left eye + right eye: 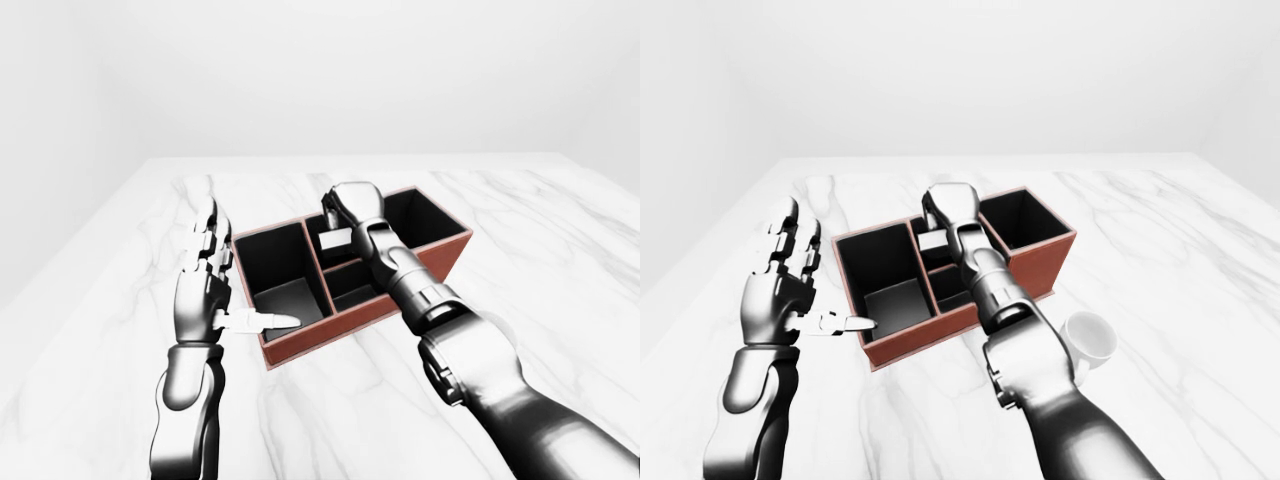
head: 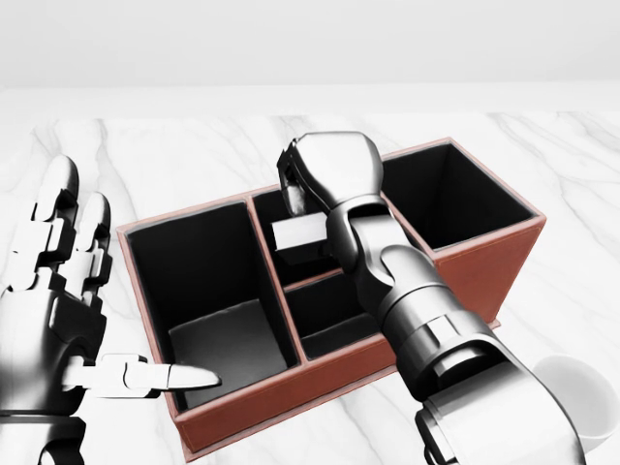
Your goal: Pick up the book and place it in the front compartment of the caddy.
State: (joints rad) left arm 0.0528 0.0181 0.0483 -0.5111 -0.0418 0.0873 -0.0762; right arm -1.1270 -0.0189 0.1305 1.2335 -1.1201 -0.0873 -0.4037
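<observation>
A brown caddy [image 2: 489,269] with black compartments lies slantwise on the marble table [image 2: 165,160]. My right hand [image 2: 296,199] is shut on a small pale book [image 2: 298,235], gripping its top edge. The book hangs upright, partly sunk into the upper of the two small middle compartments [image 2: 291,262]. The arm hides that compartment's right side. My left hand [image 2: 73,291] stands open at the head view's left, beside the caddy. Its thumb [image 2: 179,376] points right over the rim of the large left compartment [image 2: 218,339].
A white cup [image 1: 1088,340] lies on the table to the right of the caddy, near my right forearm. The caddy's large right compartment [image 2: 450,199] holds nothing. Marble surface stretches on all sides, with a pale wall beyond.
</observation>
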